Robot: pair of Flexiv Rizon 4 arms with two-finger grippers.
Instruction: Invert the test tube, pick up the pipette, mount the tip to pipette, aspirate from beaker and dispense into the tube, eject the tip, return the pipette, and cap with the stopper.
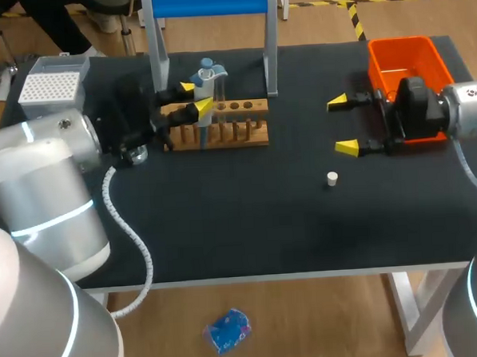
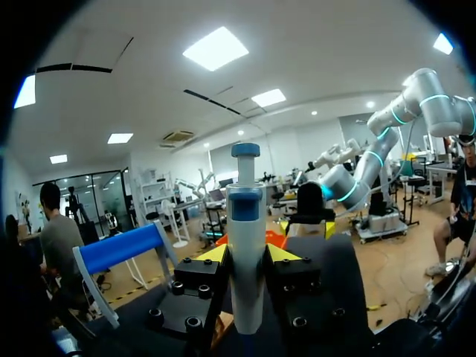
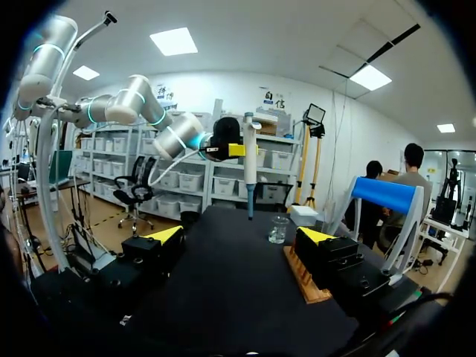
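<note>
My left gripper [image 1: 193,99] is shut on the white and blue pipette [image 1: 207,74], which stands upright over the wooden tube rack [image 1: 244,134]. In the left wrist view the pipette [image 2: 245,238] fills the gap in the left gripper [image 2: 246,256]. From the right wrist view the pipette [image 3: 251,160] hangs point down above the table, with the glass beaker [image 3: 279,229] just behind it. My right gripper [image 1: 344,125] is open and holds nothing, in front of the orange bin. A small white stopper [image 1: 331,178] lies on the mat near it. A clear test tube stands in the rack just behind the pipette.
The orange bin [image 1: 404,58] sits at the back right. A white tip box [image 1: 51,83] stands at the back left corner. The blue-topped pipette stand [image 1: 271,61] rises behind the rack. Bare black mat [image 1: 248,218] spreads across the front half.
</note>
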